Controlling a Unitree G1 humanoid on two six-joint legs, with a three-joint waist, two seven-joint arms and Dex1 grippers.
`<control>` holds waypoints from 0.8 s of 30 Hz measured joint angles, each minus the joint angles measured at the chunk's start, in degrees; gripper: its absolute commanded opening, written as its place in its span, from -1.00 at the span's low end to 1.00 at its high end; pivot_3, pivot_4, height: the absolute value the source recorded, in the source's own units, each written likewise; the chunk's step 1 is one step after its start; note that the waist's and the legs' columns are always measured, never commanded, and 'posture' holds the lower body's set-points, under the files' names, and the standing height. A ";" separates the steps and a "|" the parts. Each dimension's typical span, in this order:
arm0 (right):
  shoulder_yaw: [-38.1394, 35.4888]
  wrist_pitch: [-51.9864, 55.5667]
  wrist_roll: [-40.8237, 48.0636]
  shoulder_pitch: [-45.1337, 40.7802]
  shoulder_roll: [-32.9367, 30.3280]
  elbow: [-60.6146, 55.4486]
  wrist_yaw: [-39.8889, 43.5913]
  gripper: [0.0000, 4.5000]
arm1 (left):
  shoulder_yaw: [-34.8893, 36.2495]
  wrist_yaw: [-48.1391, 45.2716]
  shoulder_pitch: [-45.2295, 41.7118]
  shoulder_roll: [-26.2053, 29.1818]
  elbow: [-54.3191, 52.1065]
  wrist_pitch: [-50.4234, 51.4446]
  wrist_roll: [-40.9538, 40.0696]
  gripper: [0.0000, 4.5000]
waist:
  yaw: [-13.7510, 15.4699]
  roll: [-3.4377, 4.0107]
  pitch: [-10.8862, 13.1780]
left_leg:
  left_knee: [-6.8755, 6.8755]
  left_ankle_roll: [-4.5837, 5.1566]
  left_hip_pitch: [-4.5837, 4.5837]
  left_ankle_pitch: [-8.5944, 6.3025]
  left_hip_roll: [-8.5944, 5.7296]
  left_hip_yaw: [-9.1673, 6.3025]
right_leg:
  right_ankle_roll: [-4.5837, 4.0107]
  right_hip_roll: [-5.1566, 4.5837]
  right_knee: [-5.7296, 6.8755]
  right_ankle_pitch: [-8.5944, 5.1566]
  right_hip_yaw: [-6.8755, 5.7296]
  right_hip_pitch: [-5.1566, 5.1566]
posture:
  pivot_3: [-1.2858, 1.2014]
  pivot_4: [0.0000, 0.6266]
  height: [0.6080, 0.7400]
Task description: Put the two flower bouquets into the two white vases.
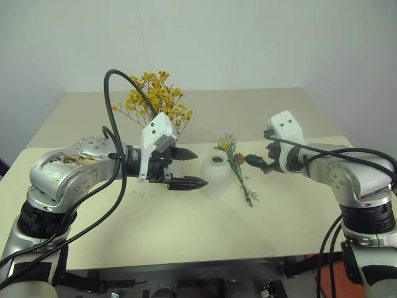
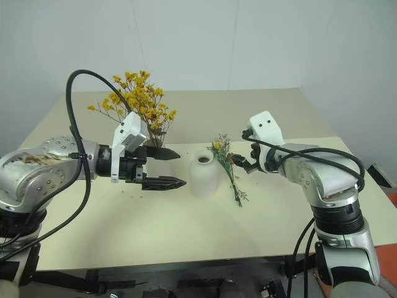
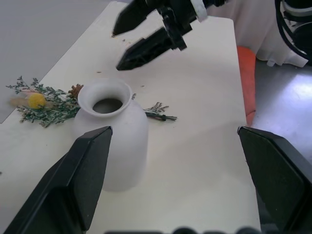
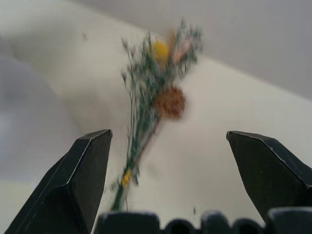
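Observation:
The shorter white vase (image 1: 214, 176) stands upright mid-table, its narrow mouth empty. Right of it the grey-green bouquet (image 1: 239, 169) lies flat, its flower heads pointing away from me. My right gripper (image 1: 255, 161) hovers open just right of those flower heads; in the right wrist view the bouquet (image 4: 146, 122) lies ahead between the open fingers. My left gripper (image 1: 189, 167) is open just left of the vase (image 3: 114, 141), holding nothing. The yellow bouquet (image 1: 159, 99) stands upright behind the left gripper, which hides its base and whatever holds it.
The cream table (image 1: 186, 230) has open surface in front of the vase and to the left. An orange object (image 3: 246, 73) sits on the floor past the table's right edge. A white wall stands behind the table.

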 measured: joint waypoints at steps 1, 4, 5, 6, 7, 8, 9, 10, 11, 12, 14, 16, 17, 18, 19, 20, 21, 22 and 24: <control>0.96 0.47 -0.09 0.02 0.00 0.80 0.44 0.98 | -0.09 0.01 -0.67 -0.37 0.57 -0.01 0.44 1.00 | -0.06 0.00 0.00 | 0.00 0.00 0.00 0.00 0.01 0.00 | 0.00 0.01 -0.01 0.00 0.00 0.00 | 0.03 -0.52 1.00; 3.13 0.73 -0.79 0.28 0.67 2.84 1.44 0.98 | -0.26 0.55 -2.03 -1.33 1.60 -0.02 2.06 1.00 | -0.14 0.00 0.00 | 0.00 0.00 -0.01 0.00 0.01 0.00 | 0.00 0.01 -0.02 0.00 0.00 -0.01 | 0.03 -0.52 1.00; 3.79 0.72 -0.94 0.33 1.10 3.39 1.68 0.98 | -0.27 0.66 -2.10 -1.69 1.79 -0.01 2.22 1.00 | -0.15 0.00 0.00 | 0.00 0.00 -0.01 0.00 0.00 0.00 | 0.00 0.01 -0.01 0.00 0.01 -0.01 | 0.03 -0.52 1.00; 4.59 0.72 -1.26 0.33 1.43 3.81 1.97 0.98 | -0.32 0.72 -2.10 -1.98 1.79 0.01 2.35 1.00 | -0.13 0.00 0.00 | 0.00 0.00 -0.01 0.00 0.01 0.00 | 0.00 0.01 0.00 0.00 0.01 -0.01 | 0.03 -0.52 1.00; 5.29 0.72 -1.67 0.34 2.00 4.26 2.35 0.98 | -0.32 0.79 -2.10 -2.16 1.78 0.04 2.49 1.00 | -0.13 0.00 0.00 | 0.00 0.00 -0.01 0.00 0.00 -0.01 | 0.00 0.01 0.00 0.00 0.01 -0.01 | 0.03 -0.52 1.00; 5.92 0.69 -1.88 0.37 2.49 4.57 2.78 0.98 | -0.32 0.87 -2.10 -2.23 1.76 0.05 2.64 1.00 | -0.12 0.00 0.00 | 0.00 0.00 -0.01 0.00 0.00 -0.01 | 0.00 0.00 0.00 0.00 0.00 -0.01 | 0.03 -0.52 1.00; 6.70 0.64 -1.99 0.37 2.82 4.88 3.13 0.98 | -0.32 0.96 -2.10 -2.27 1.75 0.08 2.78 1.00 | -0.11 0.00 0.00 | 0.00 0.00 -0.01 0.00 0.00 -0.01 | 0.00 0.00 0.00 0.00 0.00 -0.01 | 0.03 -0.52 1.00; 7.62 0.35 -2.29 0.37 3.21 5.40 3.61 0.98 | -0.32 1.03 -2.10 -2.33 1.75 0.13 2.84 1.00 | -0.10 0.00 0.00 | 0.00 0.00 -0.01 0.00 0.00 -0.01 | 0.00 0.00 0.00 0.00 0.00 -0.01 | 0.03 -0.52 1.00; 8.35 0.13 -2.50 0.42 3.49 5.85 3.94 0.98 | -0.32 1.06 -2.10 -2.40 1.71 0.17 2.88 1.00 | -0.07 0.00 0.00 | 0.00 0.00 -0.02 0.00 0.00 -0.01 | 0.00 0.00 0.00 0.00 0.00 -0.01 | 0.03 -0.52 1.00; 9.34 -0.25 -2.95 0.42 3.69 6.35 4.12 0.98 | -0.32 1.09 -2.10 -2.43 1.68 0.22 2.96 1.00 | -0.07 0.00 0.00 | 0.00 0.00 -0.01 0.00 0.00 -0.01 | 0.00 0.00 0.00 0.00 0.00 -0.01 | 0.03 -0.52 1.00; 11.08 -1.35 -4.44 0.52 4.40 7.40 4.18 0.98 | -0.32 1.13 -2.09 -2.50 1.57 0.30 3.00 1.00 | -0.08 0.00 0.00 | 0.00 0.00 -0.01 0.00 0.00 -0.01 | 0.00 0.00 0.00 0.00 0.00 -0.01 | 0.03 -0.52 1.00; 12.30 -2.83 -5.57 0.69 5.50 8.62 4.16 0.98 | -0.32 1.16 -2.09 -2.56 1.33 0.33 3.00 1.00 | -0.13 0.00 0.00 | 0.00 0.00 0.00 0.00 0.01 -0.01 | 0.00 0.00 0.01 0.00 0.00 -0.01 | 0.03 -0.52 1.00; 13.05 -3.59 -6.41 0.78 6.03 9.22 4.11 0.91 | -0.32 1.19 -2.09 -2.61 1.16 0.35 3.00 1.00 | -0.13 0.00 0.00 | 0.00 0.00 0.00 0.00 0.00 -0.01 | 0.00 0.00 0.02 0.00 0.00 -0.02 | 0.03 -0.52 1.00; 14.03 -4.57 -7.25 0.87 6.48 10.07 3.94 0.82 | -0.32 1.25 -2.09 -2.65 0.93 0.37 3.00 1.00 | -0.12 0.00 0.00 | 0.00 0.00 0.00 0.00 0.00 -0.01 | 0.00 0.00 0.02 0.00 0.00 -0.01 | 0.03 -0.52 1.00; 14.76 -5.62 -8.55 1.08 7.04 11.16 3.66 0.72 | -0.32 1.32 -2.09 -2.66 0.73 0.38 2.99 1.00 | -0.09 0.00 0.00 | 0.01 0.00 0.00 0.00 0.00 -0.01 | 0.00 0.00 0.01 0.00 0.00 -0.01 | 0.03 -0.52 1.00; 15.09 -6.69 -9.24 1.28 7.37 11.68 3.60 0.59 | -0.31 1.37 -2.09 -2.65 0.67 0.39 2.99 1.00 | -0.07 0.00 0.00 | 0.01 0.00 0.00 0.00 0.00 0.00 | 0.00 -0.01 0.02 0.00 0.00 -0.01 | 0.03 -0.52 1.00; 15.56 -7.83 -10.21 1.28 7.62 12.06 3.56 0.44 | -0.31 1.51 -2.09 -2.67 0.63 0.41 2.98 1.00 | -0.07 0.00 0.00 | 0.02 0.00 0.02 0.00 0.00 -0.01 | 0.00 0.00 0.02 0.00 0.00 0.01 | 0.03 -0.52 1.00; 15.82 -8.64 -11.08 1.39 7.79 12.29 3.56 0.28 | -0.31 1.60 -2.09 -2.67 0.62 0.43 2.97 1.00 | -0.06 0.00 0.00 | 0.03 0.00 0.02 0.00 0.00 -0.01 | 0.00 -0.01 0.03 0.00 0.00 0.01 | 0.03 -0.52 1.00; 15.94 -9.60 -11.91 1.62 8.19 12.66 3.57 -0.03 | -0.30 1.65 -2.08 -2.66 0.61 0.47 2.94 1.00 | -0.05 0.00 0.00 | 0.03 0.00 0.04 0.00 0.00 -0.01 | 0.00 0.00 0.06 0.00 0.00 0.02 | 0.03 -0.52 1.00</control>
